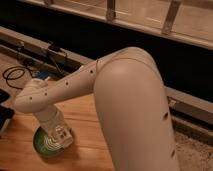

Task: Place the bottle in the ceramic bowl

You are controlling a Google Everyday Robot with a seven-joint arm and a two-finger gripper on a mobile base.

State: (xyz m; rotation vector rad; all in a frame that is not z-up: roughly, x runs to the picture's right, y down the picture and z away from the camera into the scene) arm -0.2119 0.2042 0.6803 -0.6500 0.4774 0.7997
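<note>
gripper [59, 136]: directly over the ceramic bowl [44, 145] on the wooden table [85, 125] | bottle: hidden from you | handling: likely light, slick plastic; you should hold mid-body | bowl: glazed, fragile, so release low

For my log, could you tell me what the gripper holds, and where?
Cannot be told: the gripper is down over the ceramic bowl, its hold hidden.
</note>
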